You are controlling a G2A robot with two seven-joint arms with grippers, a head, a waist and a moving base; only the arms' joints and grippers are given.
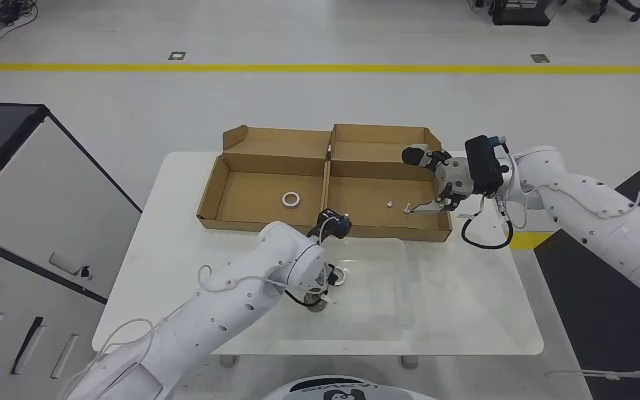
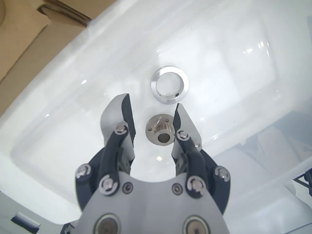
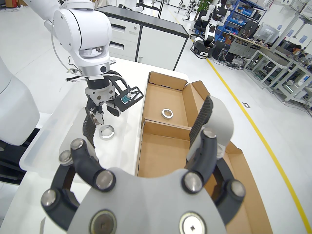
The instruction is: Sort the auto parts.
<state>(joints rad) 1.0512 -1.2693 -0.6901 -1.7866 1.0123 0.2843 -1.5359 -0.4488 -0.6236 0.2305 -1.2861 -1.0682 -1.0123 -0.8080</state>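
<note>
A flanged metal hub [image 2: 160,133] lies in the clear plastic tray [image 2: 61,113], and my left gripper [image 2: 151,103] is open with one finger on each side of it. Just beyond the fingertips lies a silver ring [image 2: 169,84] [image 3: 106,131]. From the top view the left gripper [image 1: 318,298] hangs over the tray [image 1: 450,300]. The cardboard box [image 1: 270,140] has another ring [image 1: 291,199] [image 3: 167,113] in its left compartment and small metal parts [image 1: 407,209] in its right one. My right gripper [image 1: 420,182] [image 3: 146,122] is open with nothing in it, by the box's right end.
The tray sits along the table's front, directly against the box's front wall [image 2: 58,8]. A grey cabinet [image 1: 40,200] stands left of the table. The box flaps [image 1: 380,135] stand up along the far side.
</note>
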